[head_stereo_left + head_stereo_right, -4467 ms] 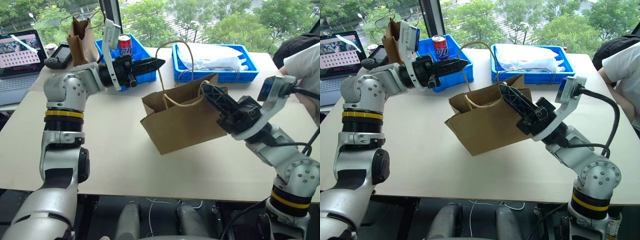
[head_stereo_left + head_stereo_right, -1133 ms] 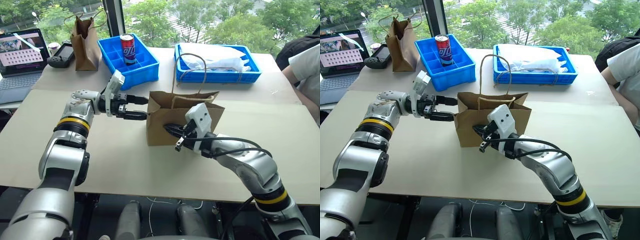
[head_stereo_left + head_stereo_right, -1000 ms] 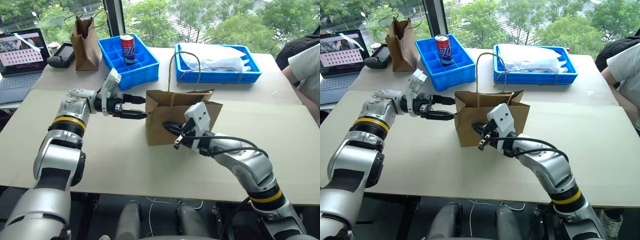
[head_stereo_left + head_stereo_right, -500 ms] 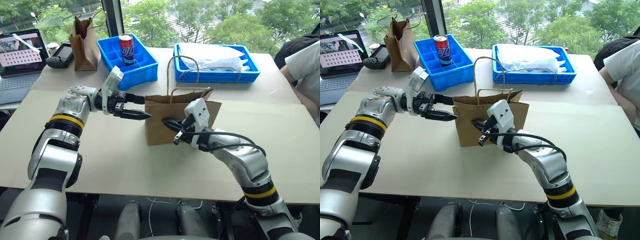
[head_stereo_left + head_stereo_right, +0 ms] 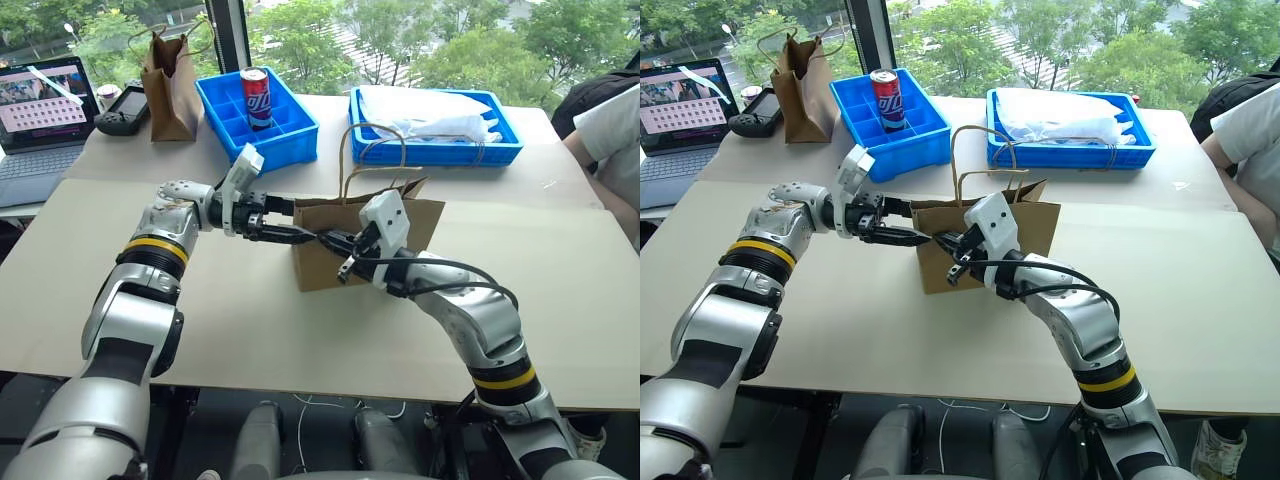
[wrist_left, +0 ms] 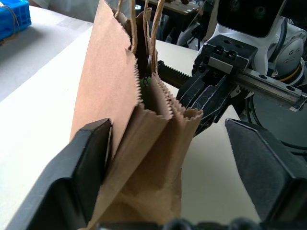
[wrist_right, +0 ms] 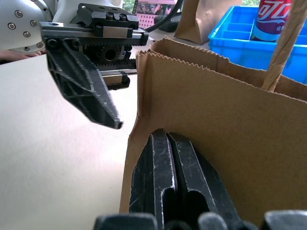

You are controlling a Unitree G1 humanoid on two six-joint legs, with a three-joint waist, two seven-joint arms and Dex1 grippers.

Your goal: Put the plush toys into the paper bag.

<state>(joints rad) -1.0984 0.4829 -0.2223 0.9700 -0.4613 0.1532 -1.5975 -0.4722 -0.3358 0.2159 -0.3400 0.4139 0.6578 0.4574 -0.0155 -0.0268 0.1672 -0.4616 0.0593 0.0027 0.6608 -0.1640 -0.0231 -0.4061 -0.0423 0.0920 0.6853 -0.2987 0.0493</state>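
Paper bag [image 5: 400, 235], brown kraft, upright, twine handles

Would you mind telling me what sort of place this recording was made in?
Probably an office or lab on an upper floor: a laptop sits on the table, blue bins hold supplies, and the window looks down on treetops.
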